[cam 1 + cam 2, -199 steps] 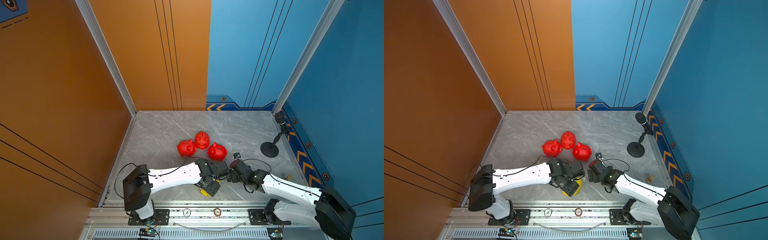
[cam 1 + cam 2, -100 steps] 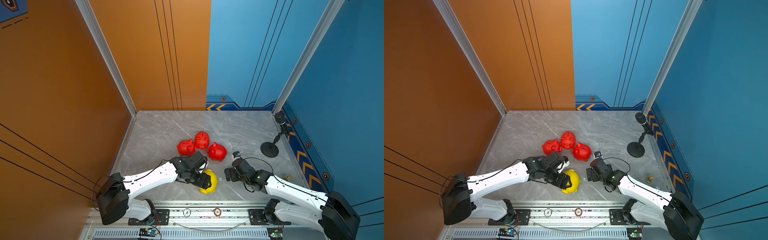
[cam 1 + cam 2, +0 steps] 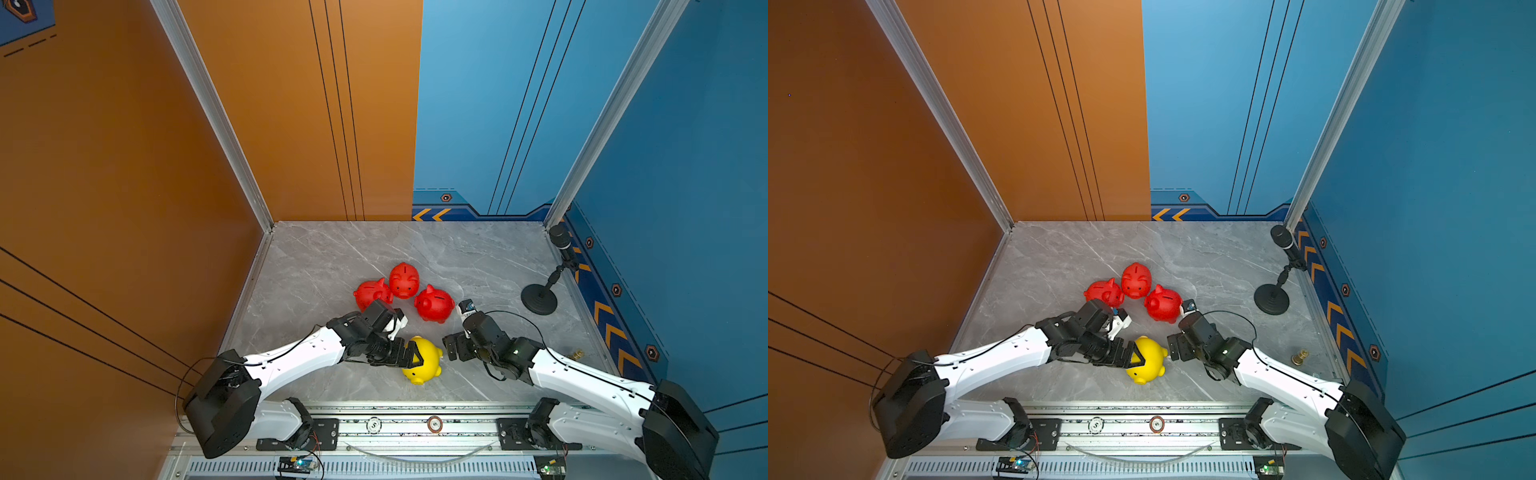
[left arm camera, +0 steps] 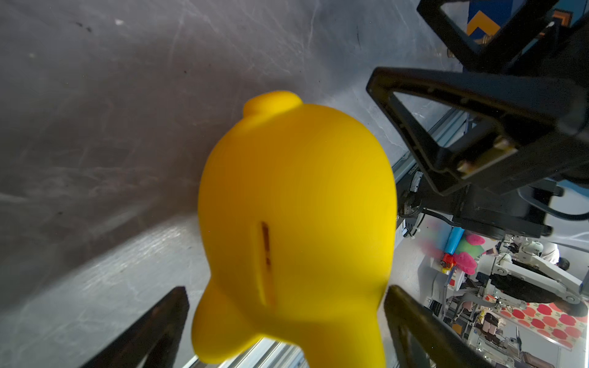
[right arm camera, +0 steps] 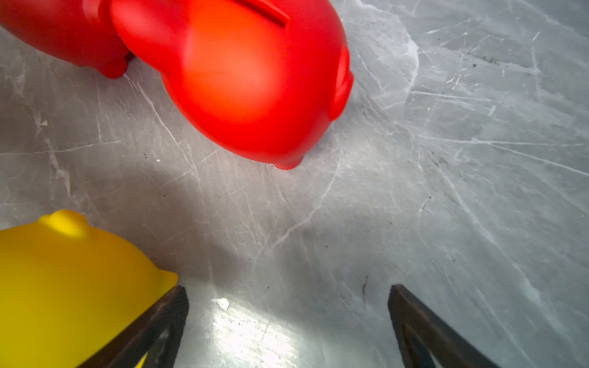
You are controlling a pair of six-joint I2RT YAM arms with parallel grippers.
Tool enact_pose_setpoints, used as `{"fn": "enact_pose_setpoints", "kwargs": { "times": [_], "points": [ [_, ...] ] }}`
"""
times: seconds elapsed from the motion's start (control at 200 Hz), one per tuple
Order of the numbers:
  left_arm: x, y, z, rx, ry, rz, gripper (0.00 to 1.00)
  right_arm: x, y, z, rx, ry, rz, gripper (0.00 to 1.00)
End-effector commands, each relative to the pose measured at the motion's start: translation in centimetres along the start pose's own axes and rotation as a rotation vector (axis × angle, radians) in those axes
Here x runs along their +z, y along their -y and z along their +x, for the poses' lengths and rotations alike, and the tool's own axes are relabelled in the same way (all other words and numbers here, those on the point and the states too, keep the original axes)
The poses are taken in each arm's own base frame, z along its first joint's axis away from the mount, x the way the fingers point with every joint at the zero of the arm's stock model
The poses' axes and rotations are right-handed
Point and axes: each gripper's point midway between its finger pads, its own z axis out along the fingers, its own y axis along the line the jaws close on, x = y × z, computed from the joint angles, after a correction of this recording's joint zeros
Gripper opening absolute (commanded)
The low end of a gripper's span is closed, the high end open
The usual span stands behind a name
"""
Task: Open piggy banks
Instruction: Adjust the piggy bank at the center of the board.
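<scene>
**Entry: yellow piggy bank (image 3: 424, 359)**
- Location: front of the bench (image 3: 332, 257), between the two pincers, clear of the red group.
- Change:
  - A second back the left arm covers most of this bank and its pincer is mostly open. The arm now lies farther toward its own side and the bank shows nearly whole.
  - The left pincer (image 3: 415, 354) now stands fully spread, one finger on each side of the bank's rear. As far as the left wrist view shows, it is not clamped.
- Right pincer (image 5: 287, 296): spread as before and empty. One finger is just beside the yellow flank or touching it; which cannot be told.
- Meaning (judged): the grip is released or being reset. No plug is in sight, so this bank counts as unopened.
- Form: smooth moulded plastic, egg-round body with stubby ear nubs.
- Coin slot (image 4: 264, 261): thin and dark, facing the left wrist camera, so the bank probably lies on its side.

**Entry: red banks, unmoved**
- Left red piggy bank (image 3: 372, 294), rear red piggy bank (image 3: 404, 280) and right red piggy bank (image 3: 434, 303) sit huddled mid-bench.
- Form: glossy plastic in the same rounded shape, with slots on top.

**Entry: fittings**
- Pincer fingers: black, rigid, open triangular frames.
- Bench: hard grey marble-pattern top, finely scratched.
</scene>
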Motion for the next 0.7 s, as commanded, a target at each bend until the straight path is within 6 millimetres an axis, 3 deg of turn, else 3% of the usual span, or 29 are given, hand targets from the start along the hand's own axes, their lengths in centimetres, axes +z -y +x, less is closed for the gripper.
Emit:
{"fn": "enact_pose_setpoints", "kwargs": {
  "times": [0.0,0.285,0.696],
  "points": [
    [-0.7,-2.1,0.5,-0.043,-0.002,-0.055,0.98,-0.1,-0.7,-1.1,-0.017,0.024,-0.023,1.00],
    [-1.1,-2.5,-0.2,-0.055,0.010,-0.057,0.98,0.5,-1.3,-0.4,-0.024,0.000,-0.036,1.00],
    [-0.7,-2.6,-1.3,-0.036,0.046,-0.076,0.98,1.2,-4.9,1.5,-0.079,-0.018,-0.082,1.00]
  ]
}}
